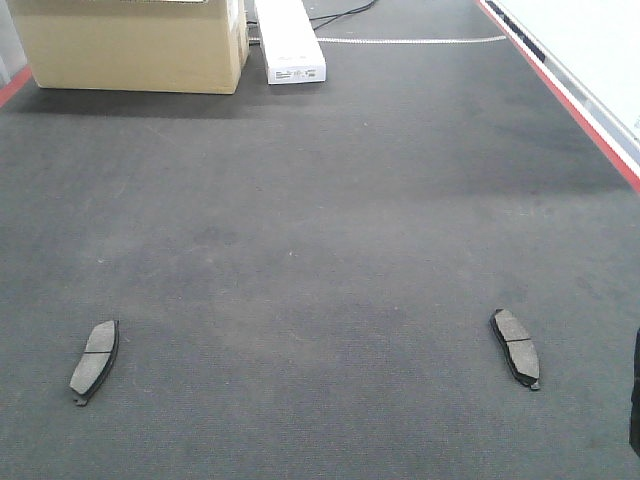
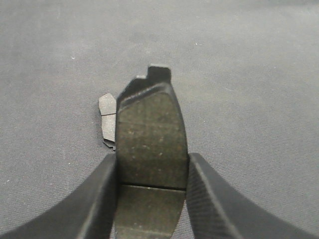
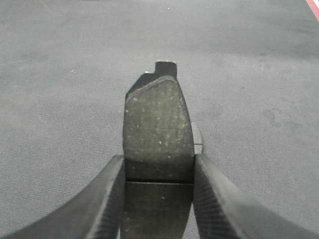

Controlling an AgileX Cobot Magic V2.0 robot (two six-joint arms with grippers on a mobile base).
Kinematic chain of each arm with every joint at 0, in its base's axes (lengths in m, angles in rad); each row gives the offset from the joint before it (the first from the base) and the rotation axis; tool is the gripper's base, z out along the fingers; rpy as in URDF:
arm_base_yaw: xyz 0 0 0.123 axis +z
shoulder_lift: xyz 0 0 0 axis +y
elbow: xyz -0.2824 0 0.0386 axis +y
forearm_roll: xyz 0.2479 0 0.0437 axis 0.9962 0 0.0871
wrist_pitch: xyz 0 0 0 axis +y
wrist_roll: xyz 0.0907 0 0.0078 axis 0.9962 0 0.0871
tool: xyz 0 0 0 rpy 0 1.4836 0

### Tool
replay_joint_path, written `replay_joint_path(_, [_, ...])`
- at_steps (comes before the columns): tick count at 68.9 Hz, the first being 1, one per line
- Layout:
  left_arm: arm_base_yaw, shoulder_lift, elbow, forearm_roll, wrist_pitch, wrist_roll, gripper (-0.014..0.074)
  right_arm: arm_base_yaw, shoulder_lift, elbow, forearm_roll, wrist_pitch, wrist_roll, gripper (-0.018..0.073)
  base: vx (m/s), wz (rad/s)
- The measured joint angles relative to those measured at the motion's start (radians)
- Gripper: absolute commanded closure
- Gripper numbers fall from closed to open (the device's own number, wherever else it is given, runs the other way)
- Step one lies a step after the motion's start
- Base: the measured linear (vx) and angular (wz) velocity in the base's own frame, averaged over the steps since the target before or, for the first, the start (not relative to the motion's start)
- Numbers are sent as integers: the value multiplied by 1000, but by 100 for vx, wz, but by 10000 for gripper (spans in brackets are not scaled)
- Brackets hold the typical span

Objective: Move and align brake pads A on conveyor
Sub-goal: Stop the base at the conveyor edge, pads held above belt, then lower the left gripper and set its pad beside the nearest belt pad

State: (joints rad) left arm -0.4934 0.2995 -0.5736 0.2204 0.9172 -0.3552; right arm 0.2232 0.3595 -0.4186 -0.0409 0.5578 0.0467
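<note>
The conveyor (image 1: 320,250) fills the front view: a dark matte belt with a red stripe along its right edge. A cardboard box (image 1: 130,45) and a white carton (image 1: 290,42) stand at its far end.

Two brake pads lie flat on the belt, well apart: the left resting pad (image 1: 94,360) near the left side and the right resting pad (image 1: 515,347) near the right, each angled differently.

My left gripper (image 2: 152,172) is closed on the left held pad (image 2: 149,144), fingers pressing its two long edges, above the belt; a resting pad shows just beside and beyond it. My right gripper (image 3: 158,169) grips the right held pad (image 3: 158,129) the same way, with a resting pad almost hidden behind it.

Risks, as I judge them:
- The grip sits near one end of each held pad. Uneven release may let it pivot and land skewed.
- Lowering too close may set a held pad onto its resting neighbour and shift it.
- The right resting pad is largely hidden, so alignment there is uncertain.
</note>
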Motion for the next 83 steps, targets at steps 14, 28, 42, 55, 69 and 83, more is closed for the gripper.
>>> replay_joint_path(14, [0,0,0,-15,-1,0,602,0,0,0,0,0,0,564,0,0])
replay_joint_path(28, [0,21,-1,-134,-7,-27,598,0,0,0,0,0,0,564,0,0])
replay_joint_path(42, [0,242,-68,-212,-111,-117,592,0,0,0,0,0,0,564,0,0])
replay_joint_path(55, [0,551,-182,-146,-202,-119,588,0,0,0,0,0,0,564,0,0])
replay_joint_path(69, [0,913,-322,-74,-256,-117,575,0,0,0,0,0,0,564,0,0])
replay_joint_path(83, [0,1224,-454,-69,-271,-117,569,0,0,0,0,0,0,564,0,0])
